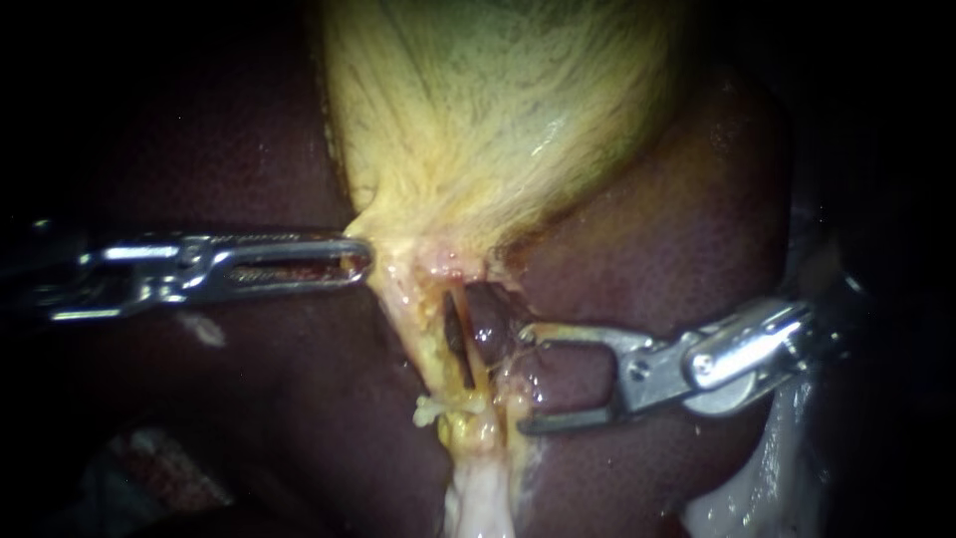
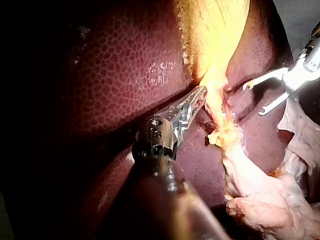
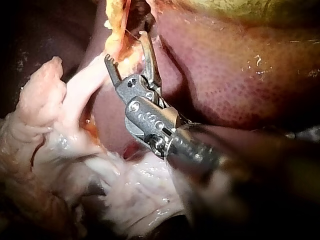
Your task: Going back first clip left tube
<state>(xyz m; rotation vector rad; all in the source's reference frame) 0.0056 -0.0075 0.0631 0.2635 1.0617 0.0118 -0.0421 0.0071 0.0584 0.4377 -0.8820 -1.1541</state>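
Since the left tube (image 1: 466, 349) is a thin, soft, slick strand under the gallbladder (image 1: 478, 120), over the liver (image 1: 677, 249), it'd tear easily, so take it mid-span. Right instrument (image 1: 524, 380): jaws apart, empty, just beside it. Left instrument (image 1: 357, 262): clamped on gallbladder edge. Clip: can't tell.

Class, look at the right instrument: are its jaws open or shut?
Open: the right instrument shows a clear gap between its jaws, with nothing gripped.

Dark red liver (image 1: 677, 229): glossy, finely mottled, fills most of endoscope view. Yellow gallbladder (image 1: 488, 100): streaked, lies over liver, narrows downward to neck. Pale whitish fat (image 1: 478, 498): wet, ragged, trails below neck.
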